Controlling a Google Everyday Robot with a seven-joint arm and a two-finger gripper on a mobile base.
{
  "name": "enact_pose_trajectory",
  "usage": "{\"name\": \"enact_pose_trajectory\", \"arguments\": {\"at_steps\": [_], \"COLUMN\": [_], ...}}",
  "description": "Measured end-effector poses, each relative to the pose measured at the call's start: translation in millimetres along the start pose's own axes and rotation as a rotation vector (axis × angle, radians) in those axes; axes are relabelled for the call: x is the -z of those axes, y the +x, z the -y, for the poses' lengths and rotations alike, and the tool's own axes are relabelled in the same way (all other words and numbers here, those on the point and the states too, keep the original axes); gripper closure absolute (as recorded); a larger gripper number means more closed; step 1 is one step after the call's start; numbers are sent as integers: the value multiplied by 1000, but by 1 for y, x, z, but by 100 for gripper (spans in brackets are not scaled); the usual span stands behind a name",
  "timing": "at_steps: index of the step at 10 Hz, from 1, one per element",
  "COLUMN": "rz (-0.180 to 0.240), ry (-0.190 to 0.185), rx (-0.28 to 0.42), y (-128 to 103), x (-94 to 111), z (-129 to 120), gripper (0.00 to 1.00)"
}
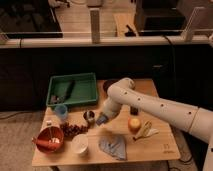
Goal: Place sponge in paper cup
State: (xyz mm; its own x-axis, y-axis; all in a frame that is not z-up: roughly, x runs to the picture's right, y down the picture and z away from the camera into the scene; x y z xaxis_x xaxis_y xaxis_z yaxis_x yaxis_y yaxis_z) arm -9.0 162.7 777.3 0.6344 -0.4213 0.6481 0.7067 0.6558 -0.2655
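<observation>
My gripper (102, 119) hangs at the end of the white arm (150, 105), which reaches in from the right over the middle of the wooden table (165, 150). It is shut and hangs above the tabletop. The white paper cup (80, 143) stands upright near the table's front edge, to the lower left of the gripper and apart from it.
A green tray (72, 90) stands at the back left, with a blue cup (61, 112) in front of it. A red bowl (49, 138), dark grapes (72, 129), a small dark round object (90, 116), a grey cloth (113, 147), an orange (134, 124) and a banana peel (148, 131) also lie on the table.
</observation>
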Motion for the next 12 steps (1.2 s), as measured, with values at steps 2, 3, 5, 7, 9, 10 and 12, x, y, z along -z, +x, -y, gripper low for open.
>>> {"name": "enact_pose_trajectory", "arguments": {"at_steps": [2, 3, 5, 7, 9, 10, 12], "rz": [11, 16, 28, 38, 45, 49, 55], "ry": [-1, -2, -3, -8, -15, -17, -21], "rx": [22, 34, 58, 83, 105, 117, 140], "y": [-9, -13, -23, -34, -45, -51, -61], "x": [-1, -1, -1, 0, -1, 0, 1], "z": [1, 2, 2, 2, 1, 1, 1], "gripper": [96, 96, 96, 96, 96, 96, 96]}}
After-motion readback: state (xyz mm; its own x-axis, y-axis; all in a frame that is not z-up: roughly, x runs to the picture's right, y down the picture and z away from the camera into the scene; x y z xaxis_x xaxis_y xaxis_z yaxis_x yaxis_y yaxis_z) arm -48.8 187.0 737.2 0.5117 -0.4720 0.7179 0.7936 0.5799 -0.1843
